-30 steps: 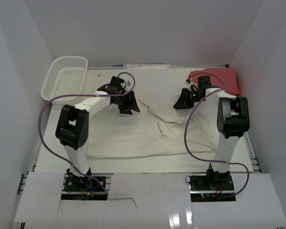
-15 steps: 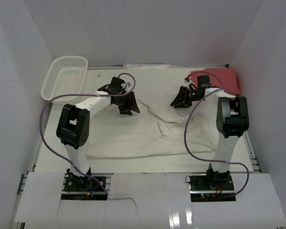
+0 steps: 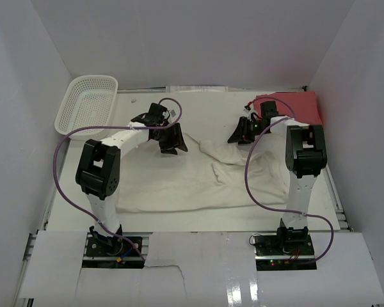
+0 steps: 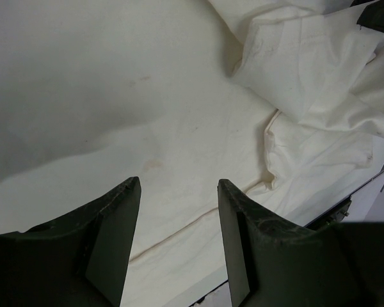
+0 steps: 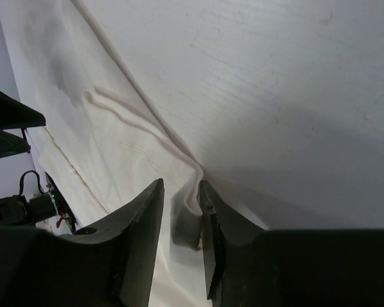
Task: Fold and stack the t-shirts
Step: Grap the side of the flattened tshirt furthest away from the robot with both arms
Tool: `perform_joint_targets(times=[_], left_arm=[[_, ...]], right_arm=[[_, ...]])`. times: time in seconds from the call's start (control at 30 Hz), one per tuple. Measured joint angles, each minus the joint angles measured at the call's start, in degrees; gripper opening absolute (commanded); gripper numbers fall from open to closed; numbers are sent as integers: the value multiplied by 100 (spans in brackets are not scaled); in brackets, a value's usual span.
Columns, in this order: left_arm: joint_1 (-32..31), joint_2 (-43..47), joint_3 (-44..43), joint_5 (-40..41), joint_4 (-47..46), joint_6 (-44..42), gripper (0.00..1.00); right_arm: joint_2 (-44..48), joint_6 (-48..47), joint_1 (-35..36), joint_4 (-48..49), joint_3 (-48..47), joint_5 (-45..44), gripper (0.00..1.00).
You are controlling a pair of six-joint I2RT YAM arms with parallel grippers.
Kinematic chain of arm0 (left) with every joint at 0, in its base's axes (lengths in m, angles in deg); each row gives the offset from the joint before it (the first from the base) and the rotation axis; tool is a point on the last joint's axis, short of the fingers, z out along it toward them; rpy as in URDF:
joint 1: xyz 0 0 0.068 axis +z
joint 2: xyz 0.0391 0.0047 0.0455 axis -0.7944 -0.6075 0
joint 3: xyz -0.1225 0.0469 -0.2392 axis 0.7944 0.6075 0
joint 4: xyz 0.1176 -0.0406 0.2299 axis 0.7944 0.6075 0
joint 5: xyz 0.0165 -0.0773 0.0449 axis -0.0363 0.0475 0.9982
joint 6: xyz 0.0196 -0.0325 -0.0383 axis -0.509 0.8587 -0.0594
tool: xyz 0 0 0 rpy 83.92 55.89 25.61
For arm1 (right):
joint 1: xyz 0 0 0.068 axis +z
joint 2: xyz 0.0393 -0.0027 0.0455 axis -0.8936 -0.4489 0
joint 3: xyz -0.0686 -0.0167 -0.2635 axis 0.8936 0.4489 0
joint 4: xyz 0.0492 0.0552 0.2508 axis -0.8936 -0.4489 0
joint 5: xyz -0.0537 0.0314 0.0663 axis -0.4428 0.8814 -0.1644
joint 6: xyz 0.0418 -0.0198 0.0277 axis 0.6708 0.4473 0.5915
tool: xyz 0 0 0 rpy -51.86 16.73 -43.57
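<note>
Over the middle of the tabletop (image 3: 211,102), spread wide: the cream-white t-shirt (image 3: 192,182), mostly flat on its left part, rumpled into folds on its right part. At the far right corner, lying flat: the red t-shirt (image 3: 302,105), apart from the cream one and not stacked with it. At the far left corner: a white mesh basket (image 3: 89,82).

Above the far left part of the cream shirt, reaching forward: the left arm (image 3: 125,137). Left jaws wide apart, with nothing between them. Below them in the left wrist view, only smooth cream cloth (image 4: 179,128), with a folded sleeve further off.

At the far edge of the same shirt, near the red one: the end of the right arm (image 3: 304,160). Right jaws almost together, with only a narrow gap. Leading up to that gap, a raised ridge of the cream cloth (image 5: 109,147), right at the border with bare tabletop (image 5: 275,77). Cannot tell whether clamped on the cloth or only touching it.
</note>
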Motion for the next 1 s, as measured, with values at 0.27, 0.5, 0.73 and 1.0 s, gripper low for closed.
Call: perform_joint_targets(times=[0.27, 0.5, 0.73, 1.0], left_arm=[[0, 0, 0, 7, 7, -22, 62], [0, 0, 0, 15, 24, -26, 62], [0, 0, 0, 15, 26, -26, 62], [0, 0, 0, 13, 26, -26, 62]], right_arm=[[-48, -48, 0, -4, -485, -70, 33], [-105, -214, 0, -393, -658, -372, 43], [-103, -339, 0, -678, -649, -763, 45], [13, -334, -87, -710, -372, -970, 42]])
